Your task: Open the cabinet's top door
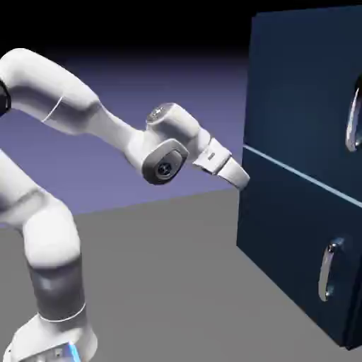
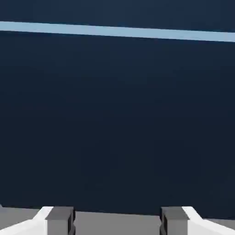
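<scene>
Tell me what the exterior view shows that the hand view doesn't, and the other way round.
Only the exterior view: the arm's white links, the upper handle and the lower handle, both silver and curved.
Only the hand view: two separate grey fingertips, spread wide with nothing between them.
Both: dark navy panels above and below a pale line, and grey ground.

Plain dark navy cabinet [image 1: 290,212], pale blue stripe [image 1: 304,177], silver handles [image 1: 326,271], white arm [image 1: 63,92].

Grey floor [image 1: 155,283] beneath a blue-violet backdrop [image 1: 205,85].
</scene>
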Robot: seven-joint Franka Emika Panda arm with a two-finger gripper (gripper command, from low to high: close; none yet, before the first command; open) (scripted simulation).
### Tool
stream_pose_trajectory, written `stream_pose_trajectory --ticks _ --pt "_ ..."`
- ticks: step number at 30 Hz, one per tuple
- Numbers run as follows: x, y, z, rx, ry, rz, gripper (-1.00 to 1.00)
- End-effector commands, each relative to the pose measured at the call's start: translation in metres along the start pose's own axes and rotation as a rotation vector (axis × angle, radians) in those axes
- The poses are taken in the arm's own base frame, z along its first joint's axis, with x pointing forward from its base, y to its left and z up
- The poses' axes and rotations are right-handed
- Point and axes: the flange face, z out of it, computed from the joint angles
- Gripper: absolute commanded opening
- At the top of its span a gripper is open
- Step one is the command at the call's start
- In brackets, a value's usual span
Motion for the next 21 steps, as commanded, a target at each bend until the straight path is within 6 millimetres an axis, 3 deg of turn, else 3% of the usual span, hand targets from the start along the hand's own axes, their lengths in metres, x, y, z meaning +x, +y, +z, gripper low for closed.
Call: stream_pose_trajectory --ticks 1,6,11,21 --pt "0.006 -0.007 -0.008 0.023 0.016 -0.011 0.0" --pt "0.036 -0.036 -0.048 0.131 0.096 -0.054 0.0" --pt "0.065 -0.052 -0.087 0.23 0.177 -0.081 0.0" --pt "0.127 -0.044 -0.144 0.389 0.328 -0.083 0.0"
